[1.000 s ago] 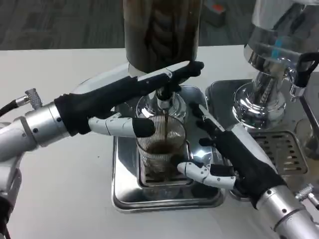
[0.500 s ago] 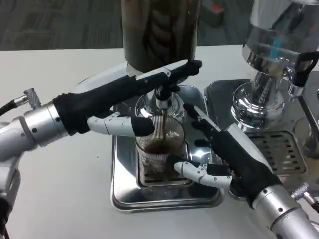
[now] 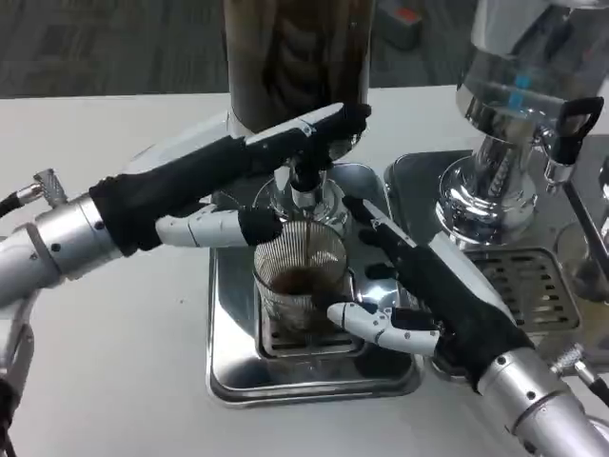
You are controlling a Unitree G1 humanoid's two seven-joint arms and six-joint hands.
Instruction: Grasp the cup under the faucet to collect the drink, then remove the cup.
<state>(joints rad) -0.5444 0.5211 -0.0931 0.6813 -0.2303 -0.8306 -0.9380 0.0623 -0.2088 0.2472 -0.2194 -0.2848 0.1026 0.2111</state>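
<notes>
The right hand (image 3: 428, 295) is open beside the cup (image 3: 300, 286) on the drip tray (image 3: 228, 371) under the faucet (image 3: 304, 181); the left hand (image 3: 219, 181) is pressing the lever. Filling is under way. Next: release, then withdraw the cup level.

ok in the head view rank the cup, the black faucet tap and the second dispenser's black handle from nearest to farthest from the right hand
1. cup: just left of the right hand, whose fingers reach it.
2. faucet tap: above the cup, farther back, under the left hand.
3. black handle: far right, on the second dispenser.
</notes>
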